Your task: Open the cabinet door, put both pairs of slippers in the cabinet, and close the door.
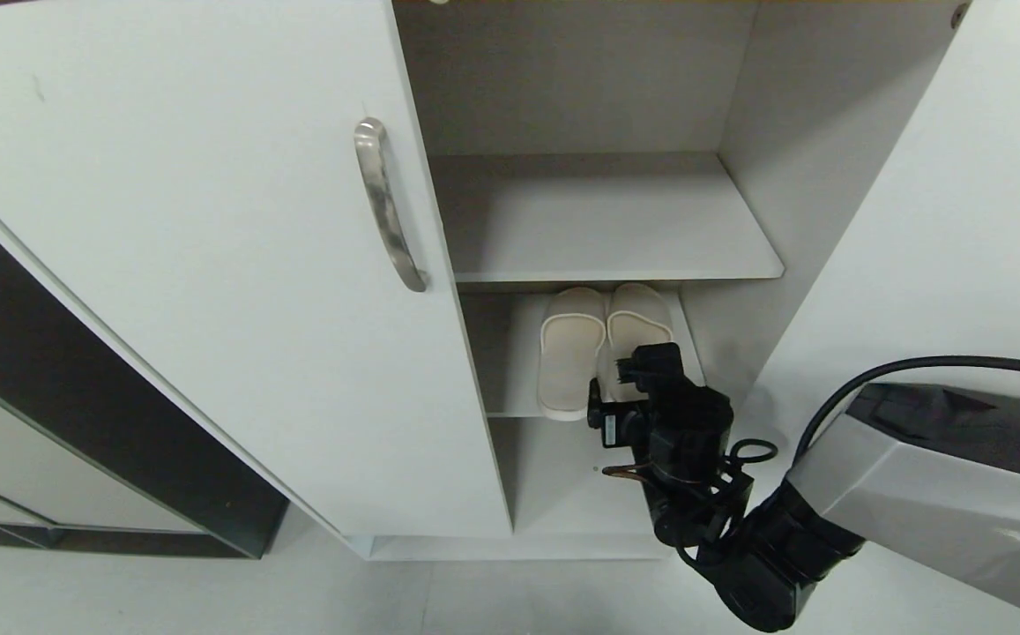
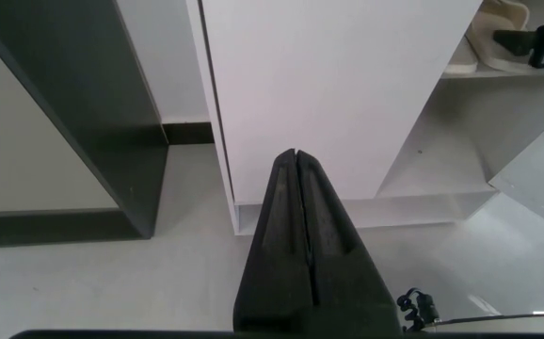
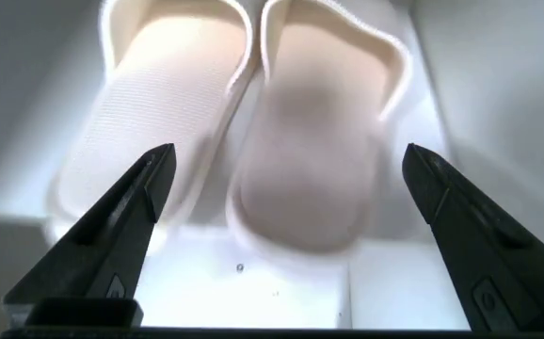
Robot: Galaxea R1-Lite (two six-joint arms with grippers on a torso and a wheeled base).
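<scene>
Sitting at the front edge of the middle shelf (image 1: 510,375) of the white cabinet (image 1: 210,265): cream foam slippers pair (image 1: 573,353), open room beside. Rt black gripper (image 1: 618,379) jaws apart just before them; lt gripper (image 2: 296,165) jaws together.

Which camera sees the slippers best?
The right wrist view: the slippers look big and close there, side by side. The head view shows them smaller on the cabinet shelf, with the right pincer covering one heel. The left wrist view catches a small, far-off part of them.
</scene>
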